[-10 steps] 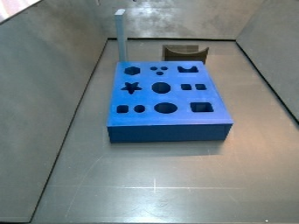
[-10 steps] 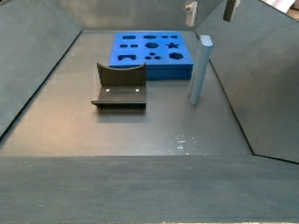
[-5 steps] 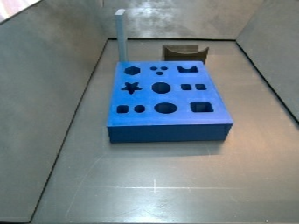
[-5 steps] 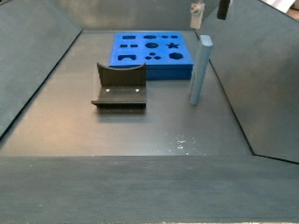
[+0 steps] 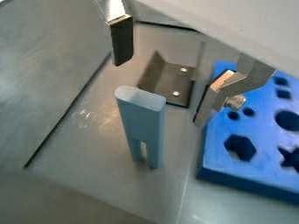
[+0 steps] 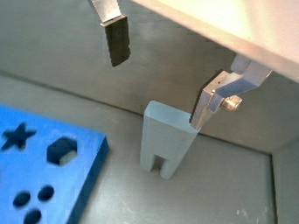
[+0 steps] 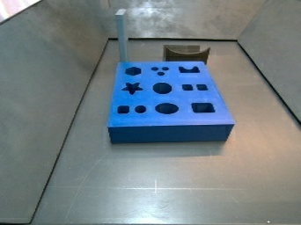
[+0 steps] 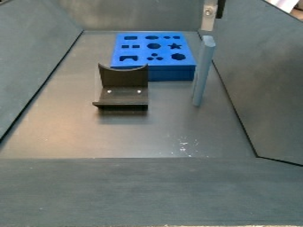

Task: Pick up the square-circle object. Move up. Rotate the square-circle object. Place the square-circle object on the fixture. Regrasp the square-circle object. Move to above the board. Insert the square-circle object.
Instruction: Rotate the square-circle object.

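The gripper (image 6: 163, 66), above the bar, has bare silver metal fingers (image 6: 209, 101) with matt black pads. The square-circle object (image 5: 142, 126) looks smooth, matt grey-blue plastic. The board (image 7: 168, 101) is matt blue; the floor (image 8: 142, 133) faintly glossy grey.

Dull grey metal floor (image 7: 153, 198) with a faint straight seam (image 7: 94, 188) crossing it near the front. Plain grey panel walls: sloped left wall (image 7: 47, 79), back wall (image 7: 177, 18), right wall (image 7: 276, 53). Small white specks (image 8: 183, 143) on the floor. Dark grey front ledge (image 8: 142, 195) in a side view.
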Motion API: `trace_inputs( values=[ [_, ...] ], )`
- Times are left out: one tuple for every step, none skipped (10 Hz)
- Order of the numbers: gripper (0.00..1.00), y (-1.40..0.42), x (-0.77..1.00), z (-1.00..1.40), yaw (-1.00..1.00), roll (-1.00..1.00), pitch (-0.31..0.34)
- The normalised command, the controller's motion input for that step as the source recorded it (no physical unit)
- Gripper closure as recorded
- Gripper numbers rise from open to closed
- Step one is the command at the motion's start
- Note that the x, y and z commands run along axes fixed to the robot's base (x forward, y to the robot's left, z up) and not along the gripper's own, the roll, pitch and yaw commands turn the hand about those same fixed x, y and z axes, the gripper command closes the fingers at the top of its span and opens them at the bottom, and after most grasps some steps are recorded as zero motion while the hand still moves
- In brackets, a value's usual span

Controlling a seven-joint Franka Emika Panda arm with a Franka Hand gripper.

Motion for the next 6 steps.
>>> trace_inputs(
  values=[
    [0.0,0.0,0.04,-0.02,1.0,-0.02,0.007],
    [0.0,0.0,0.04,-0.02,1.0,-0.02,0.007],
    [0.0,0.0,0.04,-0.02,1.0,-0.02,0.007],
    [0.0,0.0,0.04,-0.02,1.0,-0.02,0.008],
    [0.0,0.0,0.04,-0.02,1.0,-0.02,0.008],
    [0.0,0.0,0.04,-0.02,1.0,-0.02,0.008]
  ],
)
